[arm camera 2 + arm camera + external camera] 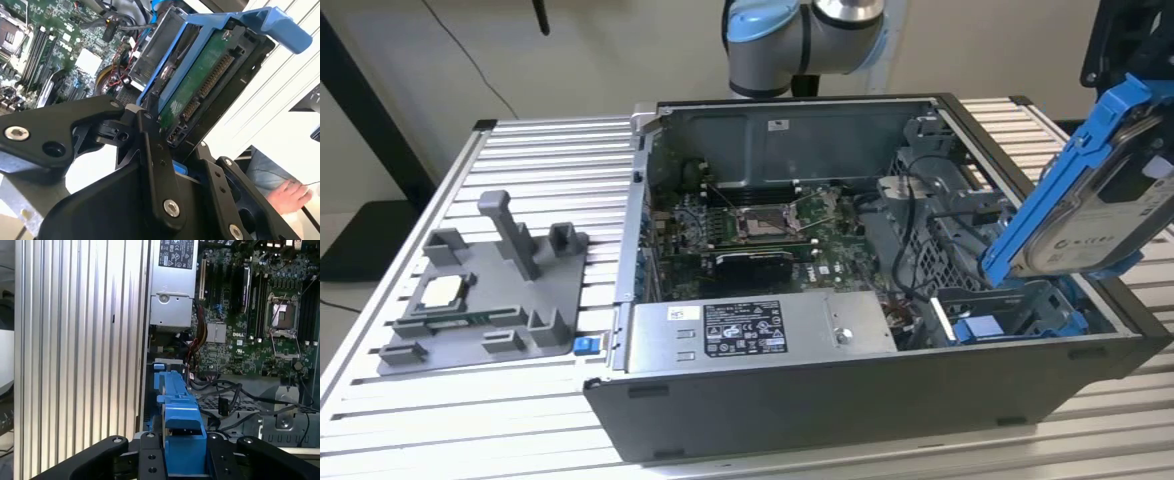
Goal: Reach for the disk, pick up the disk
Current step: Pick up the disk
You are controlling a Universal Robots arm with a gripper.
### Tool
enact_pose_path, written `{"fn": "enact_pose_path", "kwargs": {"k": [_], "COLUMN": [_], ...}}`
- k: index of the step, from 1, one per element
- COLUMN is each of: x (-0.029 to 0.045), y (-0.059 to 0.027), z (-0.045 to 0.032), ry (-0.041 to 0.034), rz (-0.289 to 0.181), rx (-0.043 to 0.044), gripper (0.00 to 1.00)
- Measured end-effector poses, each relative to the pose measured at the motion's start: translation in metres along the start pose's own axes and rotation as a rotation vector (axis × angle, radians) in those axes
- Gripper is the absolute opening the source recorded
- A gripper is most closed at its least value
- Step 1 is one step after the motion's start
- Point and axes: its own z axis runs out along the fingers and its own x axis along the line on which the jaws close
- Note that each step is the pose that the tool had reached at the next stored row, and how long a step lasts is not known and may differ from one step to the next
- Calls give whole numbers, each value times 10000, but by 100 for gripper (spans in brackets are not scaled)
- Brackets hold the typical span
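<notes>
The disk (1101, 200), a silver drive in a blue plastic bracket, hangs tilted above the right end of the open computer case (854, 400), clear of the drive bay below it. My gripper (1129, 62) comes down from the exterior view's top right and is shut on the disk's upper end. In the second wrist view the disk's green circuit-board side (200, 85) faces the camera, and the black fingers (150, 150) clamp the bracket. In the first wrist view the blue bracket (180, 420) sits between the two fingers (150, 457).
Inside the case lie the motherboard (761, 225) and a grey box with a sticker (761, 330). A blue-edged drive bay (1001, 320) sits under the disk. A grey fixture holding a small chip (443, 292) stands on the slatted table (560, 150). A person's hand (290, 195) is nearby.
</notes>
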Motion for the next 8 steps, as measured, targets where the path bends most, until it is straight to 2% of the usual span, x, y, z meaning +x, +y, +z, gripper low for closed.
{"fn": "enact_pose_path", "kwargs": {"k": [8], "x": [0], "y": [3], "z": [0], "ry": [0], "rz": [1], "rx": [0], "gripper": [0]}}
